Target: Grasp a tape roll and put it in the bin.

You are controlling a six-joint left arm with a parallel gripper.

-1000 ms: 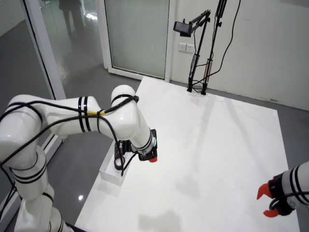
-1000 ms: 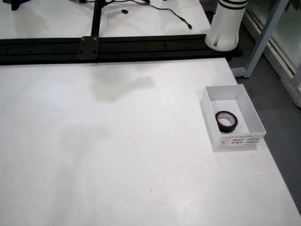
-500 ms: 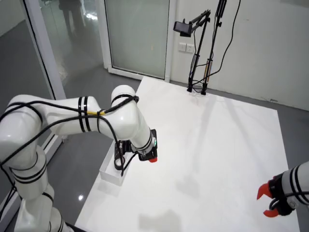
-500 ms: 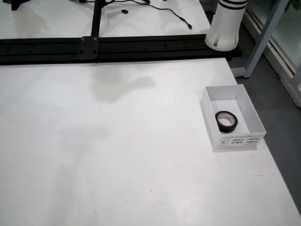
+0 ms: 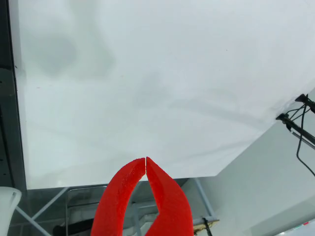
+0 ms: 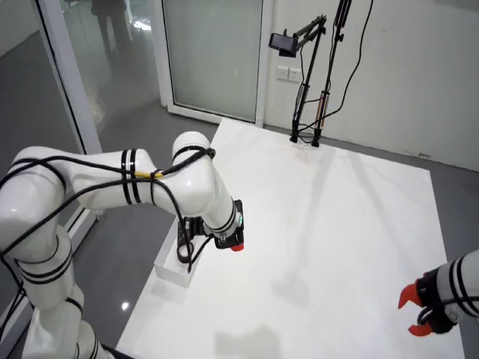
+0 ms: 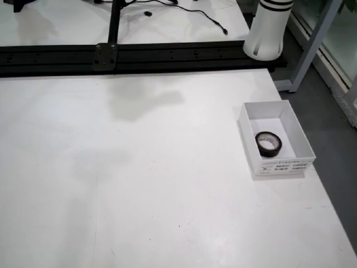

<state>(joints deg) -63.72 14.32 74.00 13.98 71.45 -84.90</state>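
One black tape roll (image 7: pixel 269 143) is lying flat inside the white bin (image 7: pixel 297 134), toward the end that carries a printed label, in the view looking down on the bench (image 7: pixel 139 184); the bin is sitting near the bench's right edge in that view, with a black rail (image 7: pixel 128 54) running along the far side and the white base of an arm (image 7: pixel 269 28) standing beyond it.

From the room view, the working arm (image 6: pixel 112 187) is reaching over the bench's left edge, its red-tipped claw (image 6: pixel 235 244) hanging just beside the bin (image 6: pixel 174 271) — the roll itself is hidden there by the arm and the bin wall; the fingers are too small in that view to judge.

A second arm's red claw (image 6: pixel 416 313) is showing at the lower right corner of the room view, well apart from the bin; a camera stand (image 6: pixel 308 82) is standing at the bench's far end.

On the view that rides on the claw, the two red fingers (image 5: pixel 120 196) are meeting at their tips — the claw (image 5: pixel 145 160) is closed on nothing, pointing at bare white bench (image 5: pixel 162 83); the bench edge and the grey floor beyond are showing below the tips.
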